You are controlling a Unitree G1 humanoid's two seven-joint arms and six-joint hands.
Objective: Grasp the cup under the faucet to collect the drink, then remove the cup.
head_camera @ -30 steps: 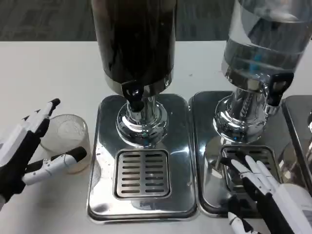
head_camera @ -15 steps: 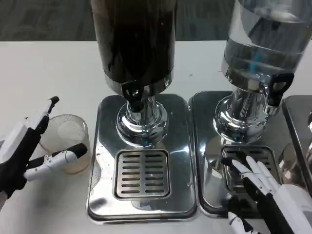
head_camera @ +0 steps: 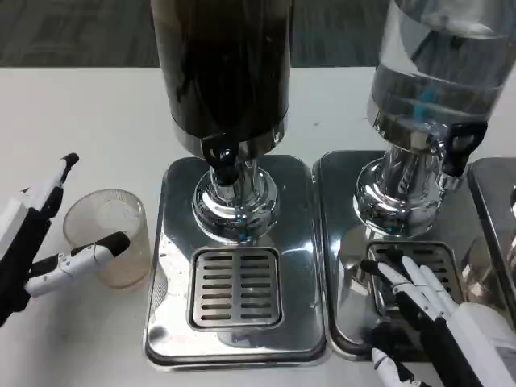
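Note:
A clear, empty-looking plastic cup (head_camera: pixel 107 235) stands upright on the white table, left of the dark drink dispenser (head_camera: pixel 222 64) and its steel drip tray (head_camera: pixel 169 322). The black faucet (head_camera: pixel 219 155) hangs above the slotted grate (head_camera: pixel 235 288), with nothing under it. My left hand (head_camera: pixel 32 242) is at the left edge, fingers spread. Its thumb tip lies against the cup's front and the other fingers stand apart to the left of the rim. My right hand (head_camera: pixel 431 318) rests open over the right-hand tray's grate.
A second dispenser (head_camera: pixel 439 72) with clear liquid and its own black faucet (head_camera: pixel 462 145) stands to the right on a second steel tray (head_camera: pixel 339 242). Another tray edge (head_camera: pixel 496 210) shows at the far right. White table (head_camera: pixel 81 121) lies behind and left of the cup.
My left hand has drawn back to the left, away from the cup, so more of the cup shows. The cup has stayed put. The right hand has barely shifted.

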